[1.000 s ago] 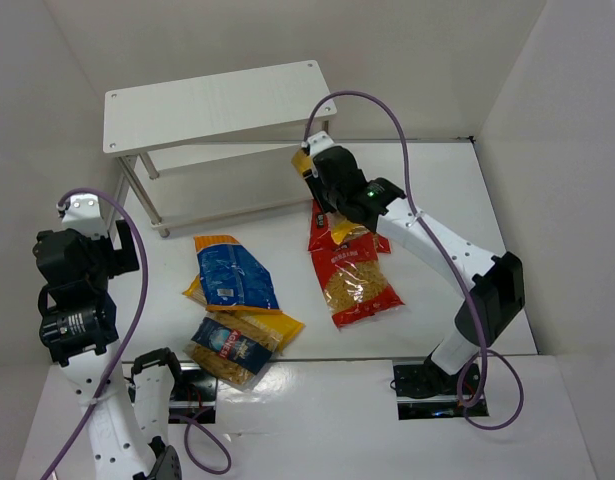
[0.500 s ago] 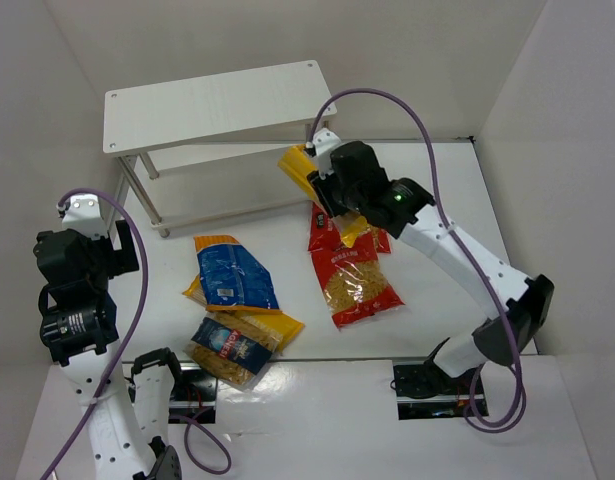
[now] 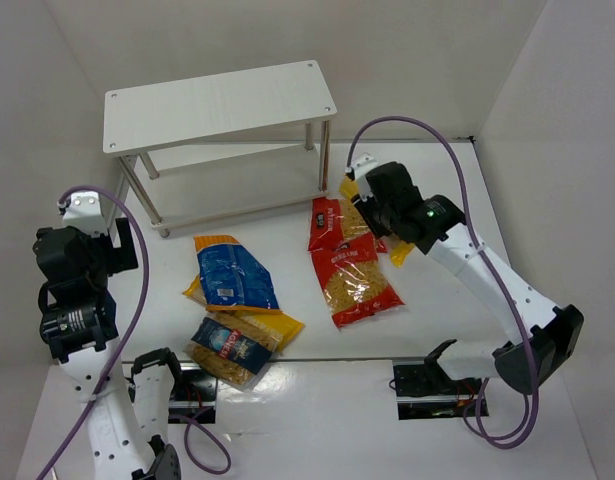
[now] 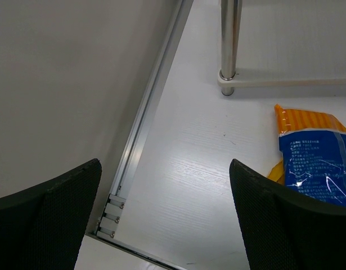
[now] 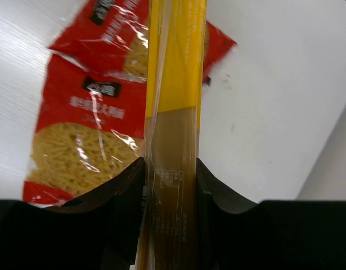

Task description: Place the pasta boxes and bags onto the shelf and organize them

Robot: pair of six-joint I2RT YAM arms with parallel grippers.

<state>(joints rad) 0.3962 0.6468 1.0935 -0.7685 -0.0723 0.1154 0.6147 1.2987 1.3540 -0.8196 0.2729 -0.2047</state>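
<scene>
My right gripper (image 3: 375, 208) is shut on the long narrow yellow spaghetti pack (image 3: 399, 250) and holds it above the two red windowed bags (image 3: 353, 286), right of the white two-tier shelf (image 3: 217, 100). In the right wrist view the pack (image 5: 174, 107) runs straight out between the fingers (image 5: 123, 191), over the red bags (image 5: 82, 135). The yellow-orange pack with a blue label (image 3: 230, 272) and the clear bag with a dark-blue label (image 3: 227, 346) lie in front of the shelf. My left gripper (image 3: 120, 248) is open and empty at the far left (image 4: 164, 225).
The left wrist view shows a silver shelf leg (image 4: 229, 39), the orange pack's end (image 4: 310, 126) and a metal rail (image 4: 144, 118) along the left wall. White walls close in the table on the left, back and right.
My right gripper has carried the spaghetti pack from the shelf's right end to the right and nearer, and it now hangs over the red bags. The left arm has not moved.
</scene>
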